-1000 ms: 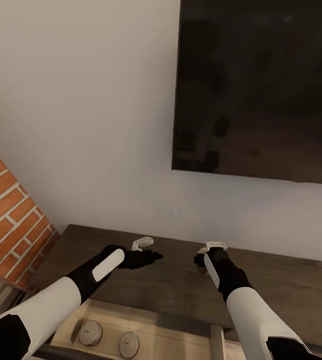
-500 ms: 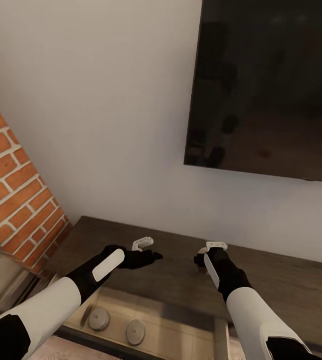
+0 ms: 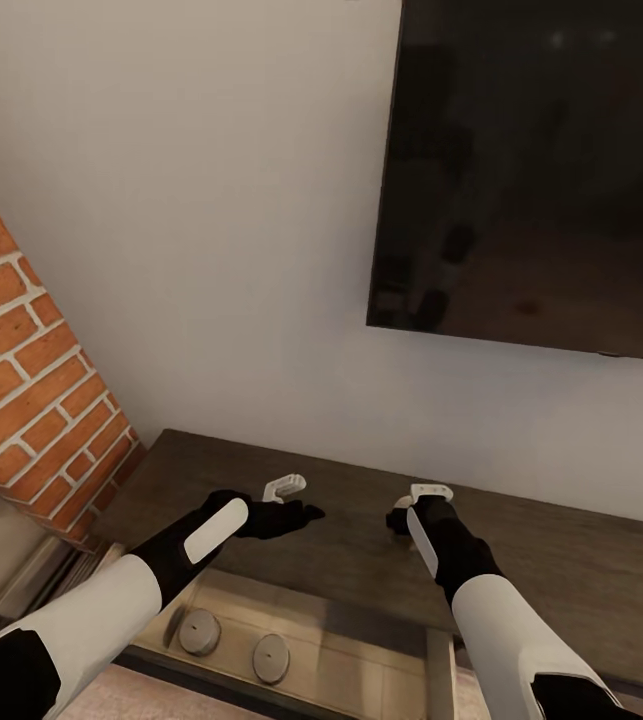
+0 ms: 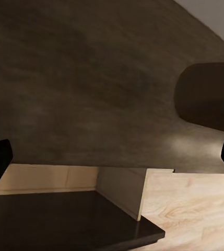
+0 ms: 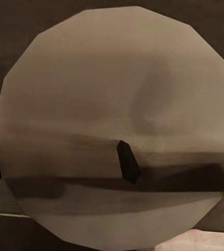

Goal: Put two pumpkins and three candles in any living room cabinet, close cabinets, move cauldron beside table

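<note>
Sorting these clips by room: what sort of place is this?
Most likely a living room. A large dark screen hangs on the pale wall above a long, low dark-wood cabinet, and a red brick column, perhaps a chimney, stands at its end. The cabinet's drawer is open, holding two candles.

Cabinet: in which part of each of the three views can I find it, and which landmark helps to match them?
Head view: the cabinet crosses the lower part, below the wall.
Left wrist view: its dark top takes the upper part.
Right wrist view: dark wood in the corners, behind the round candle.
Shared landmark: the open drawer, pale inside, in head and left wrist views.
</note>
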Motion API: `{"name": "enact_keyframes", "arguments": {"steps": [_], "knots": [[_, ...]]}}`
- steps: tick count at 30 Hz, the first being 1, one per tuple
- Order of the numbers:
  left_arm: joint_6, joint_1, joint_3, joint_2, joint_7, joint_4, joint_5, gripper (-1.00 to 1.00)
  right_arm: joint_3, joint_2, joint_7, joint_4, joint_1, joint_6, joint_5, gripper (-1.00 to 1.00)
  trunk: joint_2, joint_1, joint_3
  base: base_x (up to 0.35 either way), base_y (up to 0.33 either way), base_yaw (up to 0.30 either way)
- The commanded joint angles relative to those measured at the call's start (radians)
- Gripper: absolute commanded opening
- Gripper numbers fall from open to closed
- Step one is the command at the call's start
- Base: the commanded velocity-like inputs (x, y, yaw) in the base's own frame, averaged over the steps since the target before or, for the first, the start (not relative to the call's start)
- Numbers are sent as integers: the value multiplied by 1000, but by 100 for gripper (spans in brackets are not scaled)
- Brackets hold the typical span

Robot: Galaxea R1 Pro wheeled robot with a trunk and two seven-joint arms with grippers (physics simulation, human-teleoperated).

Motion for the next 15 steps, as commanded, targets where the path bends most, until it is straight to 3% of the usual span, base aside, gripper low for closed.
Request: {"name": "enact_keyframes", "arguments": {"steps": [1,15], "knots": [[0,0,0,0,-1,0,0,100,0,0,1,0,0,0,1,-100,0,0,0,-5,0,0],[3,0,0,-12,-4,-2,3,100,1,1,0,9,3,-1,2,-100,0,0,0,0,0,0]]}}
